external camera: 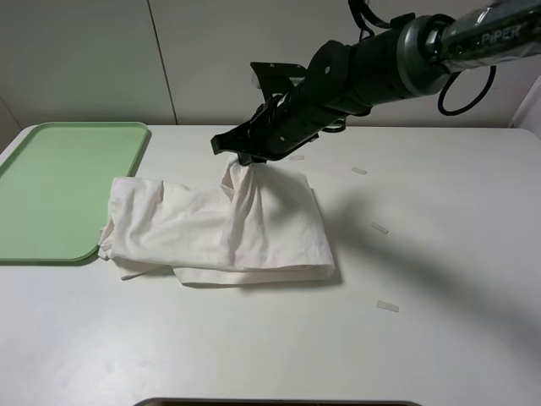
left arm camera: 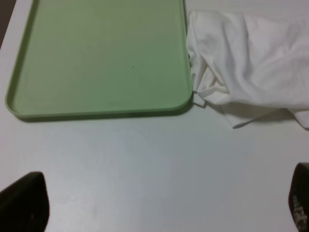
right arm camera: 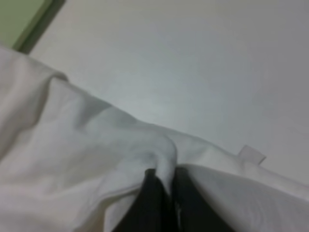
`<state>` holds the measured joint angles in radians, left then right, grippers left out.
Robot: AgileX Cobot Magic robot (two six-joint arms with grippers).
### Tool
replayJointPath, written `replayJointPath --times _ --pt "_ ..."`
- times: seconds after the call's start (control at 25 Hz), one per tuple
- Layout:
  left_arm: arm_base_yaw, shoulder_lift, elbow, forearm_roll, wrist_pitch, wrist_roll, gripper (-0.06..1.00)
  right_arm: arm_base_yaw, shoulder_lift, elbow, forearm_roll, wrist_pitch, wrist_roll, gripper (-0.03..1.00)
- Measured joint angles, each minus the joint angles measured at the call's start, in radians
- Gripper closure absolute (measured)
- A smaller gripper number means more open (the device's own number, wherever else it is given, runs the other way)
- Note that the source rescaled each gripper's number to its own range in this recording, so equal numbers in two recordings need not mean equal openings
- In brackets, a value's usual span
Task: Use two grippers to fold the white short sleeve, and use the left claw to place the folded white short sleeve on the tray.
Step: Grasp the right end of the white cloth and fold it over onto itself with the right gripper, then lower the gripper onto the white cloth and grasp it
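Right gripper [right arm camera: 165, 182] clamps shirt [external camera: 220, 228] edge, raised for the fold; left gripper [left arm camera: 161, 203] gapes empty, facing tray [left arm camera: 96, 58].

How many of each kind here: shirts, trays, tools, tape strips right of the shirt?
white short sleeve: 1
tray: 1
tools: 2, the right tool and the left tool
tape strips right of the shirt: 3
Total: 7
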<state>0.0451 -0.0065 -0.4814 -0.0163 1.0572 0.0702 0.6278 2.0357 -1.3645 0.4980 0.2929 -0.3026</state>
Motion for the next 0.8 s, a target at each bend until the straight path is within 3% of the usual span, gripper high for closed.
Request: replayJointPath --times 0.2,0.32,0.36,0.4,0.56,0.8 --pt "0.0 0.0 0.0 0.0 0.0 0.0 -0.06 -0.017 0.024 -0.001 -0.011 -0.015 0.019 0.96" --pt "0.0 0.0 0.0 0.0 0.0 0.0 -0.06 -0.017 0.023 -0.001 -0.037 -0.009 0.019 0.6" --pt "0.0 0.0 0.0 0.0 0.0 0.0 -0.06 -0.017 0.022 -0.001 -0.042 -0.005 0.019 0.41" --pt "0.0 0.0 0.0 0.0 0.0 0.0 -0.06 -0.017 0.021 -0.001 -0.044 -0.003 0.019 0.29" --pt "0.0 0.0 0.0 0.0 0.0 0.0 -0.06 0.003 -0.006 -0.001 -0.05 0.0 0.018 0.01" --pt "0.0 0.0 0.0 0.0 0.0 0.0 -0.06 0.044 -0.063 -0.002 -0.051 0.043 -0.025 -0.03"
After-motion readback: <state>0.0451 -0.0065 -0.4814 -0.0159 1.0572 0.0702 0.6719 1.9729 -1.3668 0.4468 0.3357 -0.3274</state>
